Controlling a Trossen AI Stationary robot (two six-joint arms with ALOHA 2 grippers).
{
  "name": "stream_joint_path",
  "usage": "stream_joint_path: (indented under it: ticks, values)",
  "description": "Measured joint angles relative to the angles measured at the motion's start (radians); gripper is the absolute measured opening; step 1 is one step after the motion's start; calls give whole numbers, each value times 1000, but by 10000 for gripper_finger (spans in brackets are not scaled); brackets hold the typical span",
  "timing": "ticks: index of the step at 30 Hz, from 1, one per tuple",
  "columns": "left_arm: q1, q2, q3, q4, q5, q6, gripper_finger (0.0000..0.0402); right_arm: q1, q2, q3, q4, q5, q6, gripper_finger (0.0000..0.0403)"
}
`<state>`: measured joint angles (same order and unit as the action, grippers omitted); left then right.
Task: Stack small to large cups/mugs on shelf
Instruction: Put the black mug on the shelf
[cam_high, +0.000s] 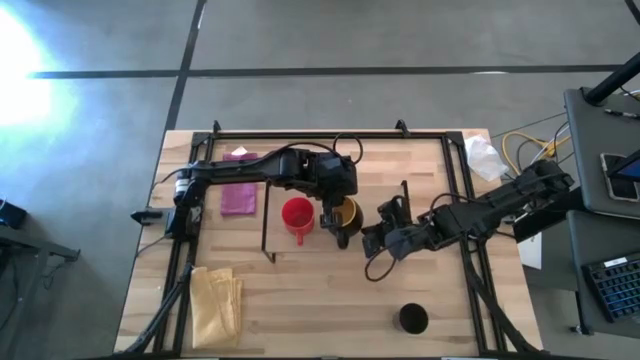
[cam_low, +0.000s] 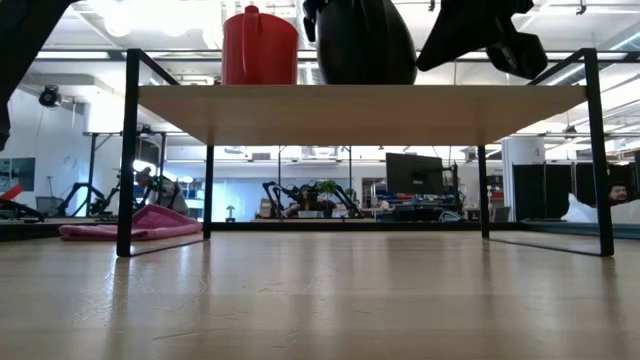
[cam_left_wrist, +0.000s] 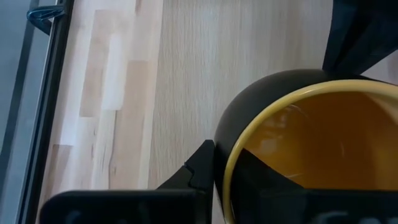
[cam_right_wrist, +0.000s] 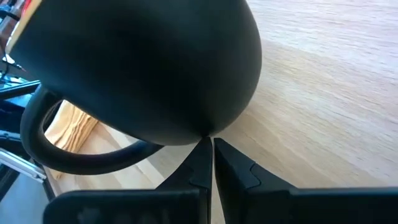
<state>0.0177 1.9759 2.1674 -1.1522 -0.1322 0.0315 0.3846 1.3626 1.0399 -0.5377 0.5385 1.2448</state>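
The shelf (cam_low: 360, 100) is a light-wood board on black brackets (cam_high: 265, 220). The red-pink cup (cam_high: 297, 215) (cam_low: 260, 45) stands on it. Beside it is the mustard-yellow mug with its dark outside (cam_high: 347, 212) (cam_low: 365, 45), its base at the board's top. My left gripper (cam_high: 336, 216) (cam_left_wrist: 225, 171) is shut on the mug. My right gripper (cam_high: 372, 240) (cam_right_wrist: 208, 158) is shut, its tips at the mug's right side. The black cup (cam_high: 413, 318) stands on the tabletop near the near edge. My left gripper holds the mug's rim (cam_left_wrist: 227, 155) from above, one finger (cam_left_wrist: 199, 171) outside the dark wall and the other inside the yellow hollow. The mug stays upright on the shelf board. My right gripper's shut fingertips (cam_right_wrist: 202, 155) stand at the mug's lower outer wall (cam_right_wrist: 205, 127), beside the handle (cam_right_wrist: 56, 152); whether they touch it I cannot tell.
A pink cloth (cam_high: 238, 195) (cam_low: 140, 225) lies on the table left of the shelf. A yellow cloth (cam_high: 215, 305) lies at the near left corner. A white crumpled thing (cam_high: 483, 157) sits at the far right. Black frame rails (cam_high: 300, 135) run along the table's edges.
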Motion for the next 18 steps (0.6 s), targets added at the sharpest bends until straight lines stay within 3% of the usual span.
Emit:
stream_joint_path:
  ticks: [9, 18]
  values:
    - [0, 0, 0, 2, 23, 1, 20, -6, 0, -1, 3, -15, -17, 8]
    - [-2, -2, 0, -5, 38, -2, 89, -6, 0, -7, 7, -19, -19, 8]
